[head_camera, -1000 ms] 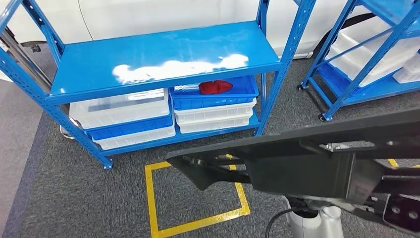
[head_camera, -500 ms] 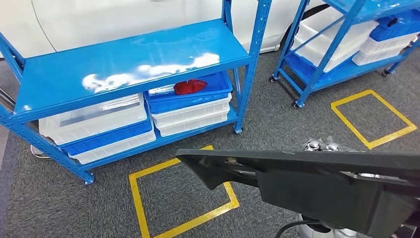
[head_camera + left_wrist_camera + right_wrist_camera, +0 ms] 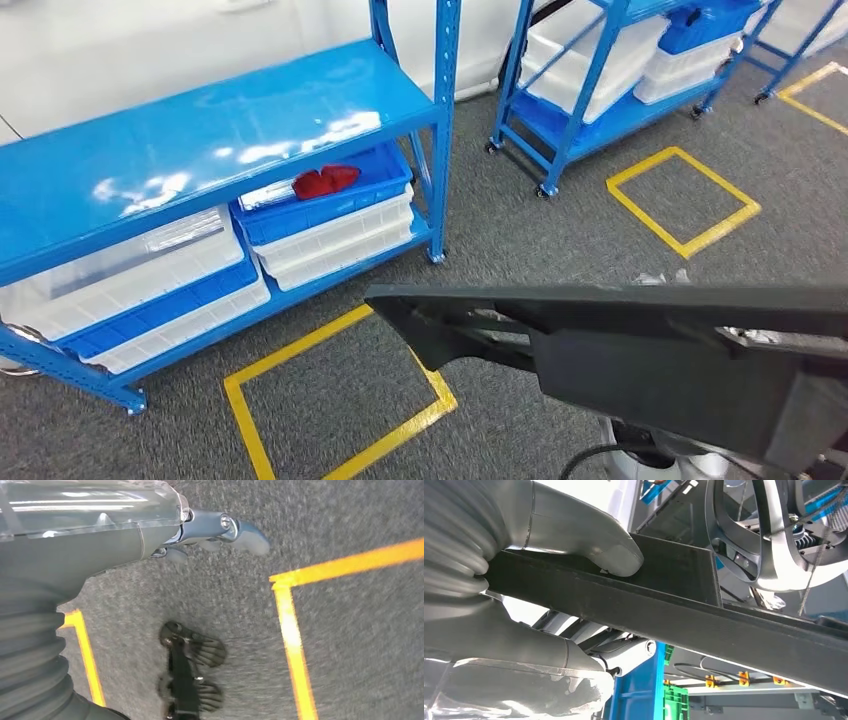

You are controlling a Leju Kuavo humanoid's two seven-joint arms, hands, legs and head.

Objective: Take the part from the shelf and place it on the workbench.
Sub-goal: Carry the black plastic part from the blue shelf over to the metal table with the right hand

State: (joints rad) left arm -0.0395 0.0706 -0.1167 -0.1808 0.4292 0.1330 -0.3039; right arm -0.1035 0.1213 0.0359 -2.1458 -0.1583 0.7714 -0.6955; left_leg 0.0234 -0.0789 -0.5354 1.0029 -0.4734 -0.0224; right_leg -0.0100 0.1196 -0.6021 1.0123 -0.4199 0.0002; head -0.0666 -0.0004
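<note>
I see the black part [image 3: 640, 350], long and flat with a boxy middle, low in my head view, held out in front of the robot's body above the grey carpet [image 3: 520, 240]. In the right wrist view the same part [image 3: 664, 605] runs as a dark bar across the picture, and the right hand [image 3: 574, 565] grips it: the thick grey thumb [image 3: 616, 557] presses on one face and the rest of the hand lies against the opposite face. The left hand [image 3: 210, 535] hangs over the carpet with nothing in it; its fingers [image 3: 245, 530] are bent inward a little, but the hand is open. Beyond the part stands the blue shelf [image 3: 200, 130], with white bins and a blue bin [image 3: 330, 200] on its lower level, and a red object [image 3: 325, 181] lies in the blue bin. A yellow tape square [image 3: 335, 400] is marked on the carpet before the shelf, another yellow square [image 3: 682, 200] lies near the second blue shelf [image 3: 600, 80].
</note>
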